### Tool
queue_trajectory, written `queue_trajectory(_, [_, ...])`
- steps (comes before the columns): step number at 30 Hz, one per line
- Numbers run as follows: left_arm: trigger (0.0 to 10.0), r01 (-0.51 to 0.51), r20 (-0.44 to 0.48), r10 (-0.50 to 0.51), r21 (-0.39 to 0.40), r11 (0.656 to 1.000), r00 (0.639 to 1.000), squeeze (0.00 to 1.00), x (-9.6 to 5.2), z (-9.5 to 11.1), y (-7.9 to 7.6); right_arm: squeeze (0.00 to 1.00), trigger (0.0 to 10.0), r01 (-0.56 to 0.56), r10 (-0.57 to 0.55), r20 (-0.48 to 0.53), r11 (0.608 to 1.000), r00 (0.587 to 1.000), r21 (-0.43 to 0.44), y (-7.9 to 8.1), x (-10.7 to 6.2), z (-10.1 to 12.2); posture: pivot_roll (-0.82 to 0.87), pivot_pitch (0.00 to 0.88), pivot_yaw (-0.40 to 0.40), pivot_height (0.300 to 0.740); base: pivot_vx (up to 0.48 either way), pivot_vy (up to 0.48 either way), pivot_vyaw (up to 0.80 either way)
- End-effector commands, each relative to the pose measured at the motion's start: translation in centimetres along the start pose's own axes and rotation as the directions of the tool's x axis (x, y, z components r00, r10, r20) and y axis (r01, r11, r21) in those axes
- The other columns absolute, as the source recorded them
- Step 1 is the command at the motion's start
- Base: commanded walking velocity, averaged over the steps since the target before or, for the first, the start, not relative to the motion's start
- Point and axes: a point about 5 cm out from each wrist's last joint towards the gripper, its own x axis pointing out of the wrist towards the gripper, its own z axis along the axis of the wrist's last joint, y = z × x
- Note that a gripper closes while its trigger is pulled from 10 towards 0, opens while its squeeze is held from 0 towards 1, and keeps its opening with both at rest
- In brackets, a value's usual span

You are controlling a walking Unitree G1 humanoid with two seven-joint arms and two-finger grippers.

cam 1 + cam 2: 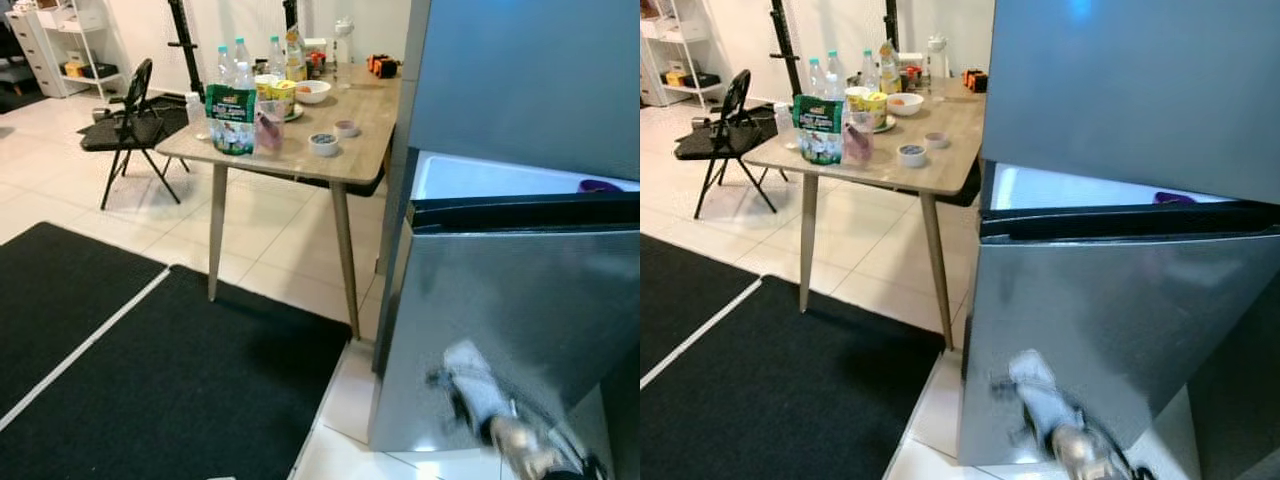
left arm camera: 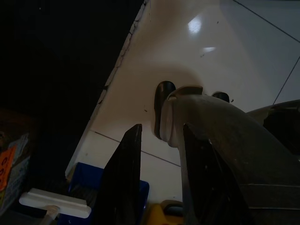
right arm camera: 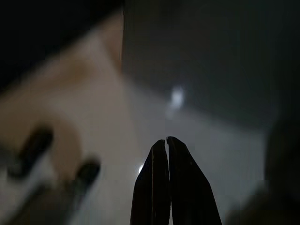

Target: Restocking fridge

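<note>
A silver fridge [image 1: 520,300] stands at my right with its lower door swung ajar. Above the door's top edge its white inside [image 1: 480,175] shows, with a purple item [image 1: 598,186] in it. On the wooden table [image 1: 370,130] to the fridge's left stand a green pack [image 1: 232,118], water bottles [image 1: 240,55], a white bowl [image 1: 312,91] and two small dishes [image 1: 323,143]. My right arm [image 1: 495,415] hangs blurred in front of the fridge door, and its gripper [image 3: 164,140] is shut on nothing. The left gripper [image 2: 161,127] points down at the floor, open and empty.
A black folding chair [image 1: 130,115] stands left of the table, with a white shelf [image 1: 60,40] behind it. Black mats [image 1: 150,380] cover the floor at my left, up to the white tiles by the fridge. A blue item [image 2: 89,180] lies near my left gripper.
</note>
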Motion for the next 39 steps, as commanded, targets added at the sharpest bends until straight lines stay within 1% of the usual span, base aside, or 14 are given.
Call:
queue_trajectory(1, [10.0, -0.001, -0.033, 0.001, 0.009, 1.0, 0.999, 0.0, -0.1, -1.0, -0.2, 0.0, 10.0, 0.019, -0.02, -0.099, 1.0, 0.995, -0.007, 0.2, -0.4, -2.4, -0.07, 0.04, -0.008, 0.74, 0.0, 0.0, 0.0])
queue_trajectory(2, [10.0, -0.001, -0.032, 0.001, 0.01, 1.0, 0.999, 0.0, -0.2, -1.0, -0.2, 0.0, 10.0, 0.028, -0.023, -0.153, 0.999, 0.988, 0.033, 0.6, -0.8, -4.3, -0.07, 0.04, -0.008, 0.74, 0.277, 0.0, 0.0])
queue_trajectory(3, [10.0, -0.001, -0.032, 0.001, 0.01, 1.0, 0.999, 0.0, -0.2, -1.0, -0.2, 0.0, 10.0, 0.028, -0.023, -0.153, 0.999, 0.988, 0.033, 0.6, -0.8, -4.3, -0.07, 0.04, -0.008, 0.74, 0.277, 0.0, 0.0])
queue_trajectory(4, [10.0, -0.001, -0.031, 0.001, 0.01, 1.0, 1.0, 0.0, -0.2, -1.0, -0.1, 0.0, 10.0, 0.035, -0.023, -0.184, 0.998, 0.983, 0.059, 0.8, -1.1, -5.4, -0.08, 0.04, -0.006, 0.74, 0.277, 0.0, 0.0])
queue_trajectory(7, [10.0, -0.001, -0.031, 0.001, 0.01, 1.0, 1.0, 0.0, -0.2, -1.0, -0.1, 0.0, 10.0, 0.035, -0.023, -0.184, 0.998, 0.983, 0.059, 0.8, -1.1, -5.4, -0.08, 0.04, -0.006, 0.74, 0.277, 0.0, 0.0])
queue_trajectory(9, [10.0, 0.002, -0.031, -0.002, 0.016, 1.0, 1.0, 0.0, -0.2, -0.9, -0.1, 0.0, 10.0, 0.081, -0.037, -0.251, 0.983, 0.967, 0.167, 1.3, -2.0, -8.2, -0.08, 0.037, 0.0, 0.74, 0.336, 0.0, 0.0])
queue_trajectory(10, [10.0, 0.003, -0.031, -0.003, 0.018, 1.0, 1.0, 0.0, -0.2, -0.9, 0.0, 0.0, 10.0, 0.104, -0.046, -0.272, 0.973, 0.961, 0.205, 1.4, -2.3, -9.1, -0.08, 0.036, 0.0, 0.74, 0.337, 0.0, 0.0])
queue_trajectory(11, [10.0, 0.003, -0.031, -0.003, 0.018, 1.0, 1.0, 0.0, -0.2, -0.9, 0.0, 0.0, 10.0, 0.104, -0.046, -0.272, 0.973, 0.961, 0.205, 1.4, -2.3, -9.1, -0.08, 0.036, 0.0, 0.74, 0.337, 0.0, 0.0])
queue_trajectory(12, [10.0, 0.004, -0.032, -0.003, 0.021, 1.0, 0.999, 0.0, -0.1, -0.8, 0.0, 0.0, 10.0, 0.128, -0.055, -0.289, 0.962, 0.956, 0.241, 1.4, -2.7, -9.9, -0.08, 0.034, 0.0, 0.74, 0.334, 0.0, 0.0])
queue_trajectory(13, [10.0, 0.004, -0.032, -0.003, 0.021, 1.0, 0.999, 0.0, -0.1, -0.8, 0.0, 0.0, 10.0, 0.128, -0.055, -0.289, 0.962, 0.956, 0.241, 1.4, -2.7, -9.9, -0.08, 0.034, 0.0, 0.74, 0.334, 0.0, 0.0])
queue_trajectory(15, [10.0, 0.004, -0.03, -0.004, 0.02, 1.0, 1.0, 0.0, -0.1, -0.8, 0.0, 0.0, 10.0, 0.152, -0.066, -0.308, 0.952, 0.949, 0.265, 1.4, -3.0, -10.7, -0.08, 0.032, -0.001, 0.74, 0.337, 0.0, 0.0])
queue_trajectory(21, [10.0, 0.006, -0.033, -0.006, 0.024, 1.0, 0.999, 0.0, -0.1, -0.8, -0.1, 0.0, 10.0, 0.18, -0.08, -0.341, 0.944, 0.937, 0.275, 1.4, -3.5, -11.7, -0.08, 0.03, -0.001, 0.74, 0.336, 0.0, 0.0])
queue_trajectory(34, [10.0, 0.002, -0.03, -0.001, 0.031, 1.0, 1.0, 0.0, -0.1, -0.7, 0.0, 0.0, 10.0, 0.205, -0.09, -0.346, 0.927, 0.934, 0.313, 1.5, -3.7, -12.1, -0.09, 0.026, 0.002, 0.74, 0.317, 0.0, 0.0])
queue_trajectory(39, [10.0, -0.006, -0.026, 0.007, 0.012, 1.0, 1.0, 0.0, -0.1, -0.7, 0.0, 0.0, 10.0, 0.234, -0.107, -0.357, 0.913, 0.928, 0.334, 1.3, -3.9, -12.5, -0.09, 0.023, 0.001, 0.74, 0.0, 0.0, 0.0])
